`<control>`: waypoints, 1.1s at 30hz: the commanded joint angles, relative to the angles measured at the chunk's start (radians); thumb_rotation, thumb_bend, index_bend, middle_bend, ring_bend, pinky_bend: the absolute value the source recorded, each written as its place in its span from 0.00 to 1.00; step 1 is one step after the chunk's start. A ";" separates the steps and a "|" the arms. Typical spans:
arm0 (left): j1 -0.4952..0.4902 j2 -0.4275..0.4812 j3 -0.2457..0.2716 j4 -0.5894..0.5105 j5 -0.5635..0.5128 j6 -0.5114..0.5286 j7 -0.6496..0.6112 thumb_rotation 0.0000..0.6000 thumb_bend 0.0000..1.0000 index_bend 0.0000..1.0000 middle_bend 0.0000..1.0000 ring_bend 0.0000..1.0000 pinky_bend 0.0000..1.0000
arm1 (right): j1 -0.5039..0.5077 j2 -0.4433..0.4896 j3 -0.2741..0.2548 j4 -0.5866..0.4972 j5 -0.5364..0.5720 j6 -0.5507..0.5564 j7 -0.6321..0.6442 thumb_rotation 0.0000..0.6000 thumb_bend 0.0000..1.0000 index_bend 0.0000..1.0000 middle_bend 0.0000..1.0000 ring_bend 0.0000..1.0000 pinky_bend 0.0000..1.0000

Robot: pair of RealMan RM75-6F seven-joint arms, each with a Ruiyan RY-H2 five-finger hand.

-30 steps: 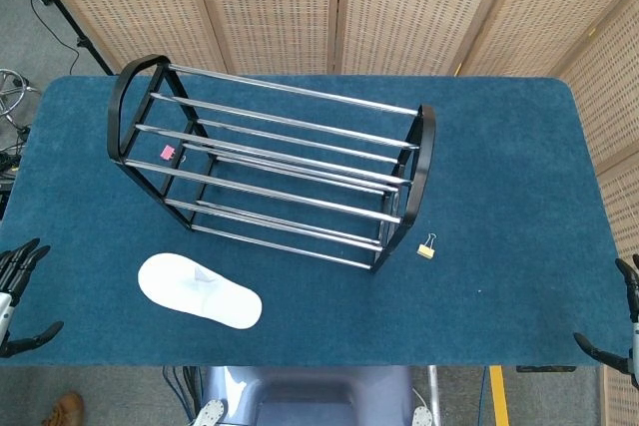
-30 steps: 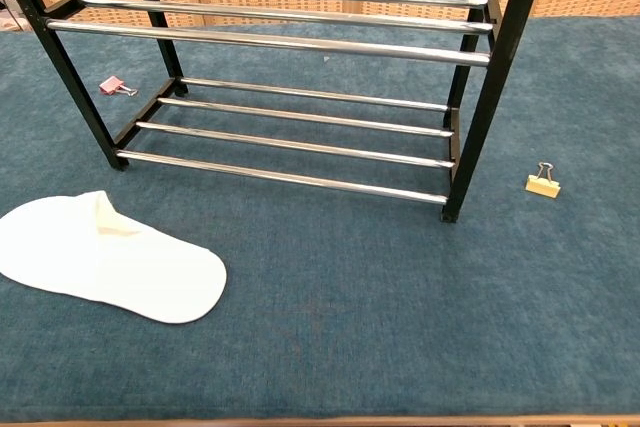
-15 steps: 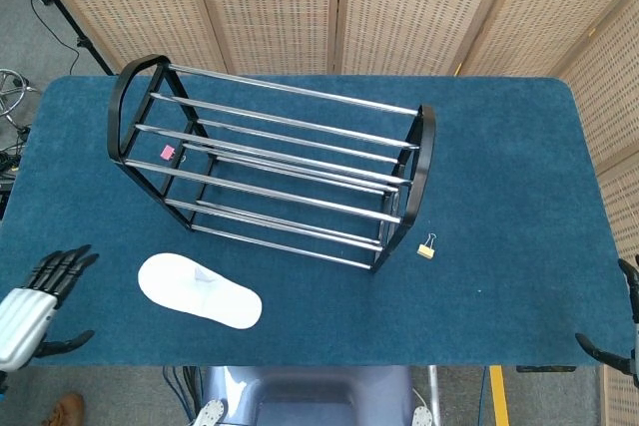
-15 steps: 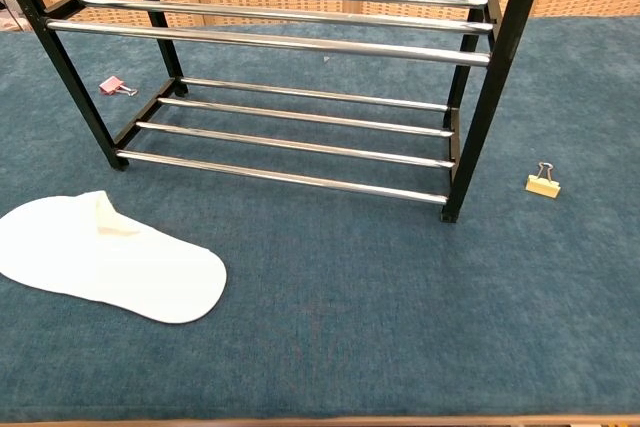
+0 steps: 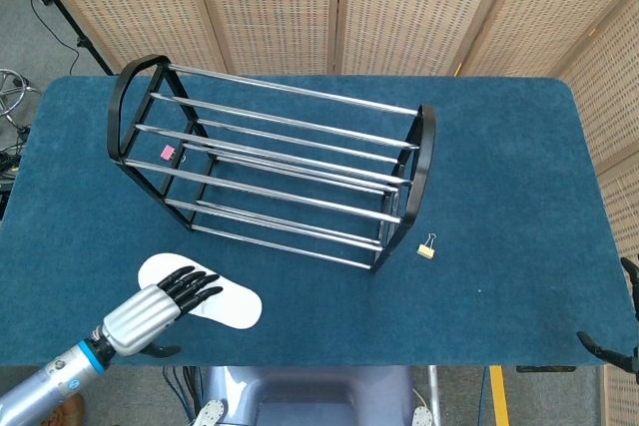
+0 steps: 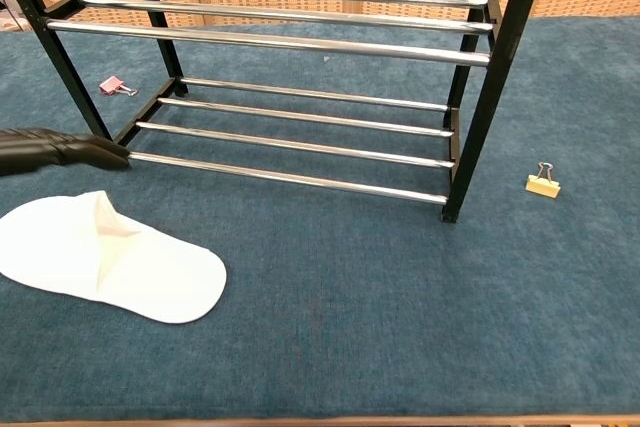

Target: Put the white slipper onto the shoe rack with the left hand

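Note:
The white slipper (image 5: 225, 304) lies flat on the blue table, toe to the left, in front of the shoe rack (image 5: 270, 172); in the chest view the slipper (image 6: 110, 257) sits at the lower left. My left hand (image 5: 165, 304) hovers over the slipper's toe end with its fingers straight and spread, holding nothing. Its dark fingertips (image 6: 70, 149) enter the chest view from the left edge, above the slipper. My right hand (image 5: 624, 331) shows only as a few dark fingertips at the table's lower right corner.
The black and chrome rack (image 6: 300, 67) has two tiers of bars. A pink binder clip (image 5: 168, 152) lies under its left end, and a yellow binder clip (image 5: 427, 245) lies to the right of the rack (image 6: 543, 181). Woven screens stand behind the table.
My left hand has swung in from the table's left edge to above the slipper's toe end. The slipper, the rack and the right hand have not moved.

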 commanded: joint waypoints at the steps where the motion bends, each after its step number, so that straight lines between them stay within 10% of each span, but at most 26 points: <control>1: -0.035 -0.045 -0.017 -0.029 -0.057 -0.074 0.062 1.00 0.14 0.00 0.00 0.00 0.00 | 0.002 0.000 -0.002 0.001 -0.001 -0.004 -0.002 1.00 0.00 0.00 0.00 0.00 0.00; 17: -0.180 -0.263 -0.118 -0.074 -0.528 -0.382 0.346 1.00 0.14 0.00 0.00 0.00 0.00 | 0.020 -0.018 0.002 0.005 0.026 -0.032 -0.042 1.00 0.00 0.00 0.00 0.00 0.00; 33: -0.238 -0.338 -0.053 -0.056 -0.703 -0.326 0.516 1.00 0.14 0.00 0.00 0.00 0.00 | 0.016 -0.012 0.003 0.006 0.028 -0.024 -0.024 1.00 0.00 0.00 0.00 0.00 0.00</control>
